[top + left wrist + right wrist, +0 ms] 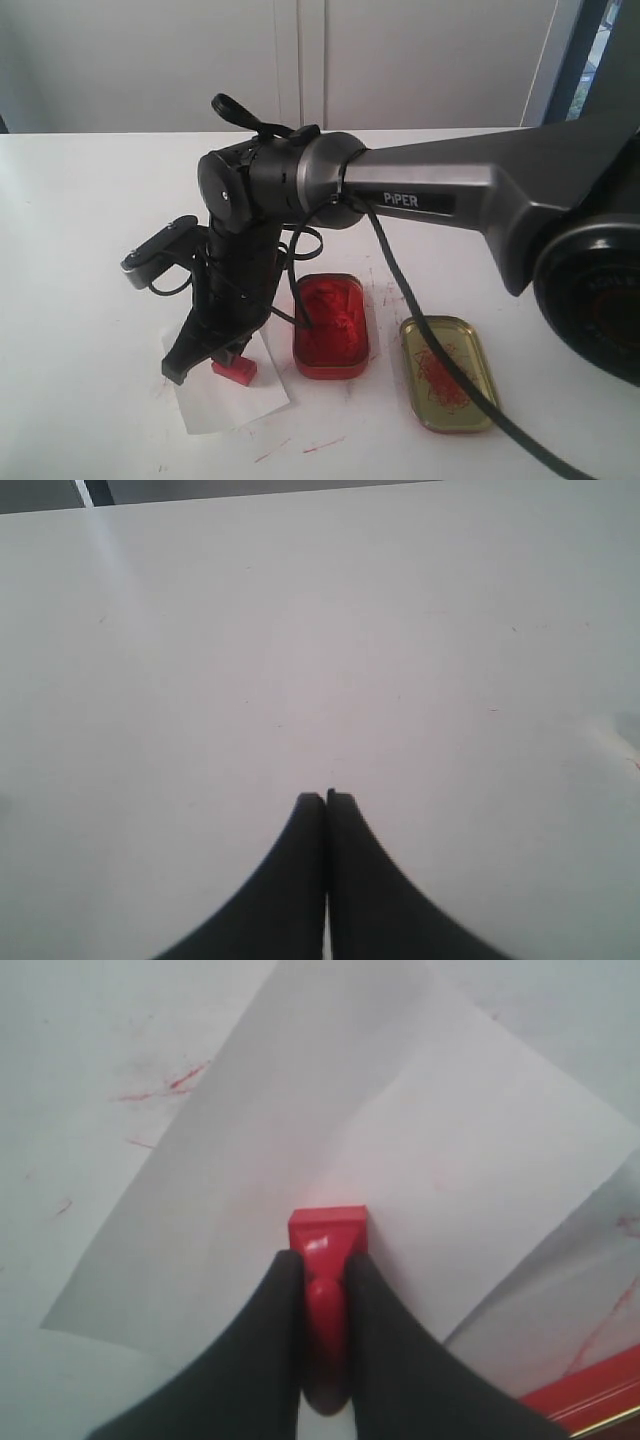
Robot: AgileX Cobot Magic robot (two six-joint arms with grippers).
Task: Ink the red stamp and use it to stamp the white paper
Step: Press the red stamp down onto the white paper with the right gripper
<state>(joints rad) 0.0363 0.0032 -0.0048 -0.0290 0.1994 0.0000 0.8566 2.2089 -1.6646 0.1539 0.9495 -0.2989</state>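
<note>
My right gripper [222, 352] reaches across to the left and is shut on the red stamp [235, 371], whose square base rests on the white paper [225, 395]. In the right wrist view the black fingers [262, 1340] clamp the stamp's stem and knob [326, 1310], and the base presses on the paper [400, 1130]. The open red tin of ink paste [331, 324] sits just right of the paper. My left gripper [326, 798] is shut with nothing in it, over bare white table; it does not show in the exterior view.
A gold oblong lid [446, 373] smeared red lies right of the tin. Red ink streaks [322, 443] mark the table near the front edge. A black cable [440, 350] from the right arm trails over the lid. The table [90, 220] is white.
</note>
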